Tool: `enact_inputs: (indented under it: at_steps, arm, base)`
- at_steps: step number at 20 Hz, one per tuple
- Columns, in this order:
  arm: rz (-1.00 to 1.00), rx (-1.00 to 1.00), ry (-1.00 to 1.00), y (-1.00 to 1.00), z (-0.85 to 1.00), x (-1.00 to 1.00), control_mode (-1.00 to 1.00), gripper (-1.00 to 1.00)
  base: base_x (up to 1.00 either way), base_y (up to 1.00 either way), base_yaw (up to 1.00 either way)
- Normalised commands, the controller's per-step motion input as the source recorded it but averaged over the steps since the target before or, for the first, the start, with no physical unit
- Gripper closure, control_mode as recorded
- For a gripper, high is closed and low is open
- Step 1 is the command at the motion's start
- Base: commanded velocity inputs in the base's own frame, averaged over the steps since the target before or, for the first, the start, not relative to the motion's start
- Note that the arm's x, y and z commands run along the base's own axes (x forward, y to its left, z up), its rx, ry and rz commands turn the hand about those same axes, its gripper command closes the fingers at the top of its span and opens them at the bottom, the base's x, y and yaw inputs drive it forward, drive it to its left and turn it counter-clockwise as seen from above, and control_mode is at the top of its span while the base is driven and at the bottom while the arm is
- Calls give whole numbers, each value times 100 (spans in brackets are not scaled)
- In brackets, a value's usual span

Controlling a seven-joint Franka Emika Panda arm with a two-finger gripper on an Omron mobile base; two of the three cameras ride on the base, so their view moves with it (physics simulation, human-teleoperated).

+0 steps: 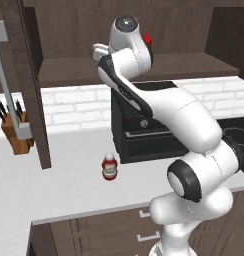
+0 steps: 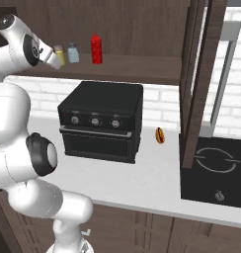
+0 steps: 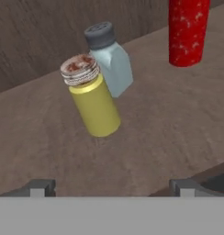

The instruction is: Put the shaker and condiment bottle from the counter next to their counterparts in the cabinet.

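Observation:
The yellow shaker (image 3: 92, 98) (image 2: 60, 54) stands on the cabinet shelf (image 2: 142, 66), touching or nearly touching the blue-grey shaker (image 3: 111, 62) (image 2: 73, 52). Beyond them on the same shelf is the tall red squeeze bottle (image 3: 187, 32) (image 2: 96, 48). My gripper (image 3: 112, 187) (image 2: 54, 60) is open just in front of the yellow shaker, and its fingertips (image 3: 40, 186) stand wide apart with nothing between them. Down on the counter (image 1: 69, 192), left of the oven, stands the squat red condiment bottle (image 1: 109, 166) with its white cap.
A black countertop oven (image 2: 100, 123) sits under the shelf. An open cabinet door (image 1: 31, 85) hangs above the counter at the left, with a knife block (image 1: 16, 132) behind it. A small hot-dog-like item (image 2: 160, 135) and a black cooktop (image 2: 216, 168) lie right of the oven.

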Motion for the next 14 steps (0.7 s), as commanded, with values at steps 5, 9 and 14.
enact_inputs:
  at_steps: [5, 9, 14]
  arm:
    - [0, 1, -6, -8, 0, -68, -100, -100]
    - [0, 0, -5, -2, 0, -67, -100, -100]
    - [0, 1, 0, 0, 0, -66, -100, -100]
  base:
    - [0, 0, 0]
    - [0, 0, 0]
    - [0, 0, 0]
